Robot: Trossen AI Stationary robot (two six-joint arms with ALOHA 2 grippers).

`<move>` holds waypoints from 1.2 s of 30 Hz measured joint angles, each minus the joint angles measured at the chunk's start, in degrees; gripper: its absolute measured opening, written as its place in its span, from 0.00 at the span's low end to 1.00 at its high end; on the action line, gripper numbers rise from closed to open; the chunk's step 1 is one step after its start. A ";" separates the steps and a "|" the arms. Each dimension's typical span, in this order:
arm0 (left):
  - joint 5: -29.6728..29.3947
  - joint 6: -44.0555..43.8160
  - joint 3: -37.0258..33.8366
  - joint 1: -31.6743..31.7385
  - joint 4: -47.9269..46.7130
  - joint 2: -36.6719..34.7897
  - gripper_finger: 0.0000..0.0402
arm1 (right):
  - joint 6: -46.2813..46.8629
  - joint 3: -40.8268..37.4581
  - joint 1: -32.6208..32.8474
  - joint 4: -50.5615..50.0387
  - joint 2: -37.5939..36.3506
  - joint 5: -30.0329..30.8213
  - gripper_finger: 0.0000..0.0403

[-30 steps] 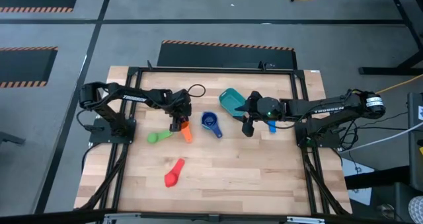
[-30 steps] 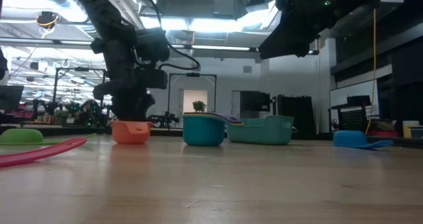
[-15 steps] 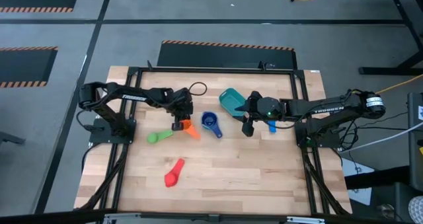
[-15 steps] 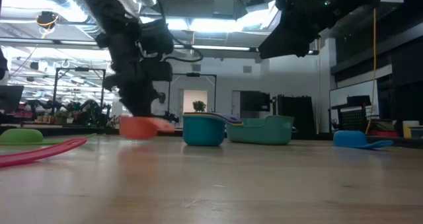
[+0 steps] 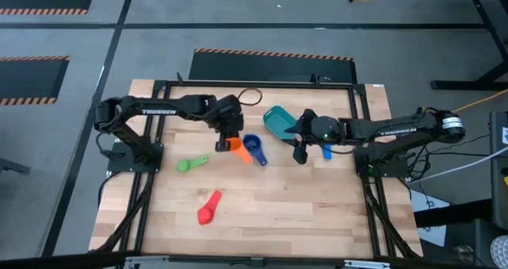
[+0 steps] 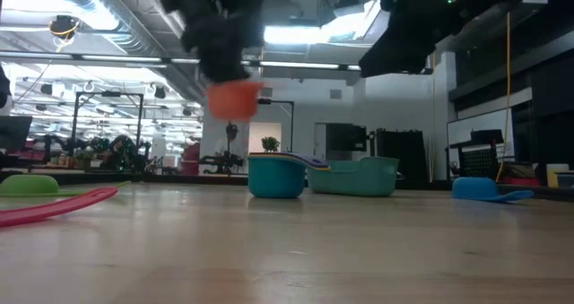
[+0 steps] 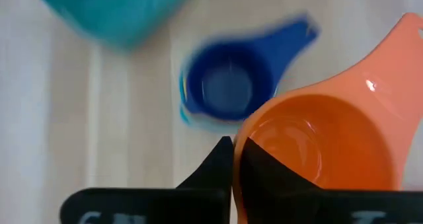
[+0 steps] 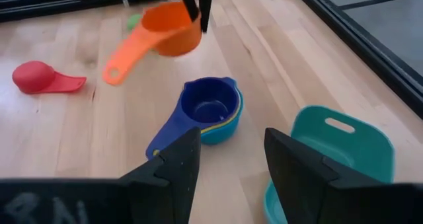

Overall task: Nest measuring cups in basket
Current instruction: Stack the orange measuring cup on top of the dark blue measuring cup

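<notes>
The orange cup (image 7: 317, 151) is pinched at its rim by the left tool (image 5: 230, 136) and held off the desk (image 5: 270, 213), just beside the blue cups (image 5: 253, 146). Light, stiff, slippery plastic is judged. Beyond them the basket (image 5: 278, 120) sits under the right tool (image 5: 300, 153), held wide and empty.

Middle of the wooden table (image 5: 317, 213): taken up by a dark blue plastic measuring cup stacked in a light blue one (image 5: 253, 147), a teal plastic rectangular basket (image 5: 279, 119) just beyond it, and the left gripper (image 5: 230, 140) holding an orange plastic measuring cup (image 5: 237, 149) in the air beside the stack. Left part: a green scoop (image 5: 190, 163) and a red scoop (image 5: 209, 208) lie well apart, with bare wood between them. Right part: the right gripper (image 5: 299, 151) hangs over the table with fingers apart, a small light blue scoop (image 5: 326, 151) beside it; the near strip of the table lies bare.
</notes>
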 joint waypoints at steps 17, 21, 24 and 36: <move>-0.51 9.64 22.16 -0.60 -0.21 7.88 0.01 | 0.33 0.00 0.02 -11.24 -10.34 0.03 0.43; -0.10 11.51 24.38 -0.60 -1.45 12.19 0.01 | 0.34 0.00 0.02 -11.42 -10.19 0.03 0.43; 0.12 11.53 24.95 -0.48 -3.29 15.03 0.01 | 0.35 0.00 0.02 -11.61 -10.16 0.03 0.43; 0.21 14.52 24.51 -0.32 -6.57 23.19 0.02 | 0.37 0.00 0.02 -11.74 -10.18 0.03 0.43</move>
